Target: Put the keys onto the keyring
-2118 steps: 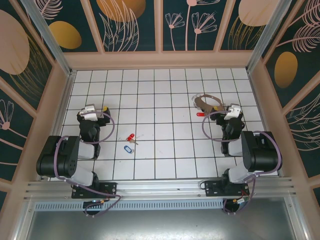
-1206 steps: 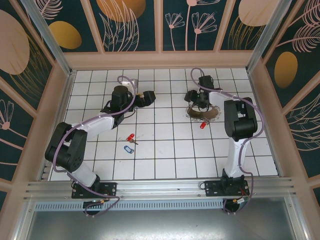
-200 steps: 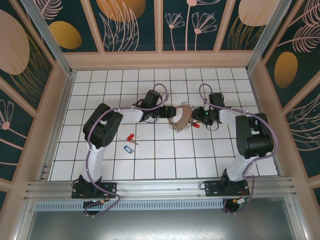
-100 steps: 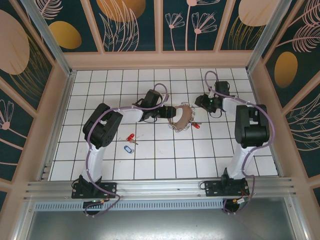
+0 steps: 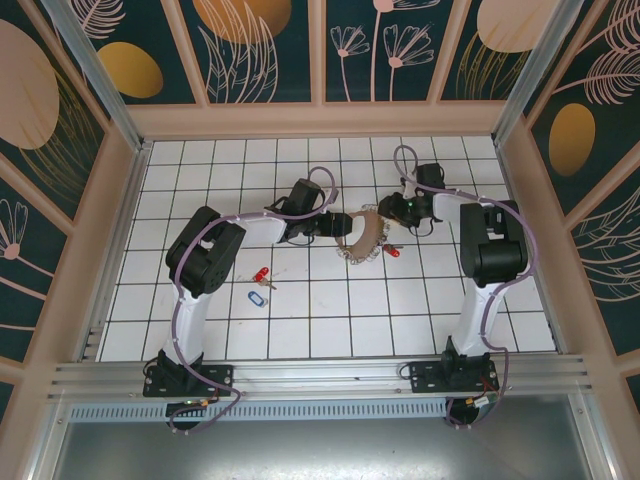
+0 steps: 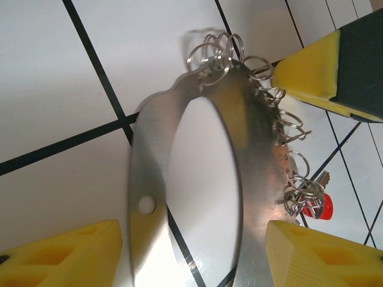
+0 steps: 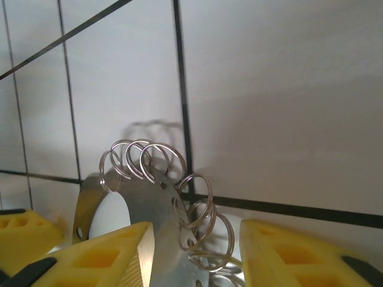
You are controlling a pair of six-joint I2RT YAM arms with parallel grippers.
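- Top view: the keyring (image 5: 362, 235) lies on the middle of the table (image 5: 330, 320) by the left gripper (image 5: 333, 226). The left arm is stretched far forward with the wrist turned inward.
- The right gripper (image 5: 398, 211) is set at the keyring's far right rim, with the right arm reaching forward and the wrist bent back to the left.
- A red key (image 5: 393, 250) is seen just beside the keyring's near right edge. The loose keys (image 5: 260, 285), red and blue, lie well apart from it to the near left.
- Left wrist view: the keyring (image 6: 251, 137) is spanned edge to edge by the yellow fingers, but it is not clamped across its width. The red key (image 6: 317, 206) appears to lie on the table beside the small rings (image 6: 299, 164).
- Right wrist view: the fingers are spread astride the rim (image 7: 152, 203), with a gap left on the right side, so nothing is pinched.
- For the step in hand, the keyring should be kept steady. A single small ring should be singled out before the right gripper is closed, since the rings overlap closely.
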